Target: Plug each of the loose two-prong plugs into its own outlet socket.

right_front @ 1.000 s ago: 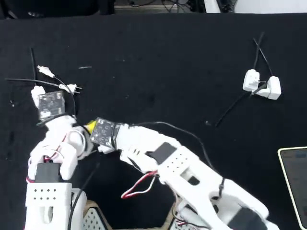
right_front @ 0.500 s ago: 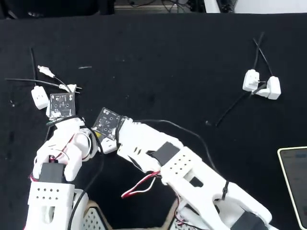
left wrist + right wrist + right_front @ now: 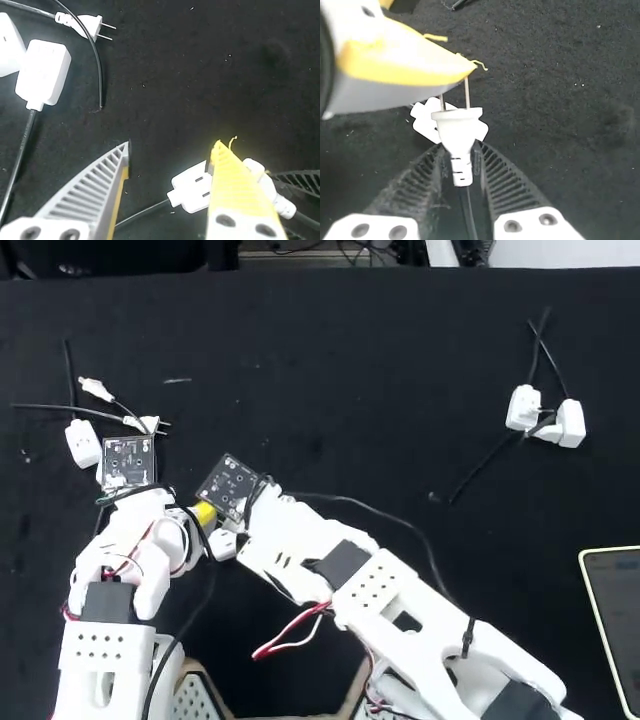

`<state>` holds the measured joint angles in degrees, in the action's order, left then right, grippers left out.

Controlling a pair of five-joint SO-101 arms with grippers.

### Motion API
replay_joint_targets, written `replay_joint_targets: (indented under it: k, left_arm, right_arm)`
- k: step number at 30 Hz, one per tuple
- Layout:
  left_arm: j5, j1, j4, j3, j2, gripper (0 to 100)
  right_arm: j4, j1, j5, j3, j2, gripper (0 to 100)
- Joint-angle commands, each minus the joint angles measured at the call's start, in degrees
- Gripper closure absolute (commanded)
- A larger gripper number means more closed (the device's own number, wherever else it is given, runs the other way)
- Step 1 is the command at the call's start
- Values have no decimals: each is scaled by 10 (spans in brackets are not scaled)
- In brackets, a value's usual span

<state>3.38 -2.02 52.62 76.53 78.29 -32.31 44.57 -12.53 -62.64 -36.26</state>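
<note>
1. The right gripper (image 3: 457, 150) is closed on the white plug (image 3: 456, 131). It pinches the ribbed neck just behind the flange, and the two prongs (image 3: 466, 95) stick out free, pointing away from the wrist
2. The left gripper (image 3: 171, 147) stands wide open and holds nothing. The outlet socket (image 3: 192, 192) lies on the table (image 3: 350, 360) between its fingers, close by the yellow finger (image 3: 232, 185); whether they touch cannot be told
3. Both wrists meet at the near left of the table. The held plug hangs just beside the socket, and its prongs are not yet in the slots
4. The plug looks light and rigid, made of smooth plastic that could twist in the pads. Its thin cord (image 3: 467, 210) may tug it off line. The neck behind the flange seems the right place to hold it, since that leaves the slender prongs clear; they would likely bend under a skewed push
5. The socket looks small and light enough to slide away when pressed. It probably wants clamping by its flat sides, with the slotted face left open
6. A second loose plug (image 3: 150, 424) lies farther off to the left, near a white adapter (image 3: 82, 443)
</note>
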Motion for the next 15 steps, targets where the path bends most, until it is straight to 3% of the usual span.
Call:
replay_joint_targets:
  k: [1, 15]
  left_arm:
    - [-6, 8, -4, 0, -4, 737]
    - [-26, 7, -4, 15, 0, 737]
  right_arm:
    - [22, 12, 22, 19, -29, 988]
    - [6, 31, 38, -22, -136, 988]
